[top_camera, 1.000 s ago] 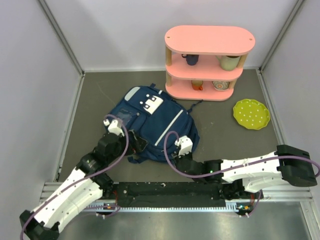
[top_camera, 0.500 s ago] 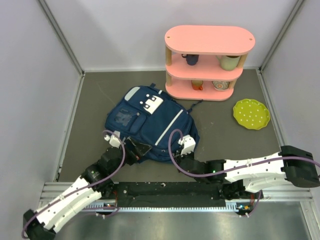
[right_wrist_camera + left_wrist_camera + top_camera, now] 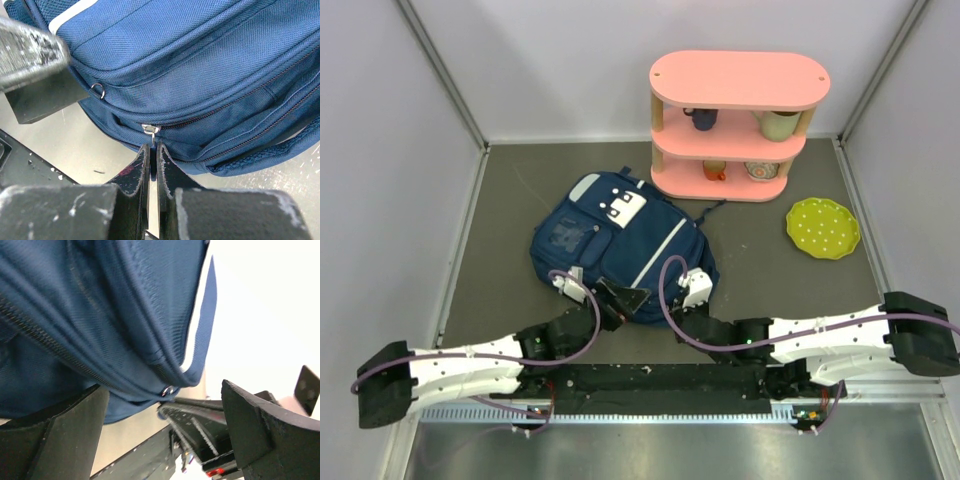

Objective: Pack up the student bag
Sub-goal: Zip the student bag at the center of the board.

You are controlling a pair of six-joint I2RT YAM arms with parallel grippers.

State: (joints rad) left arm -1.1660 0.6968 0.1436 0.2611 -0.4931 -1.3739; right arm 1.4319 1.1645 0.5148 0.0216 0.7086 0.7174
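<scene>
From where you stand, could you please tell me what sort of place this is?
Probably a robot test cell: plain white panel walls box in a grey tabletop staged with a pink oval-topped shelf and a navy blue fabric backpack.

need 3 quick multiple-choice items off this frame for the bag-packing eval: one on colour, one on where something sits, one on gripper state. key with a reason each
1. What colour is the shelf?
A. Pink
B. Yellow
C. Black

2. Where is the green plate?
A. On the shelf's top board
B. On the table, right of the student bag
C. Inside the student bag

3. What is the right gripper doing?
A. Wide open above the plate
B. Shut on the bag's zip pull
C. Shut on the plate's rim

Key:
1 A: every board of the shelf is pink in the top view.
2 B: the plate lies flat on the grey table near the shelf's right end, apart from the bag.
3 B: the right wrist view shows the fingers pressed together with the pull's tab between their tips.
</scene>
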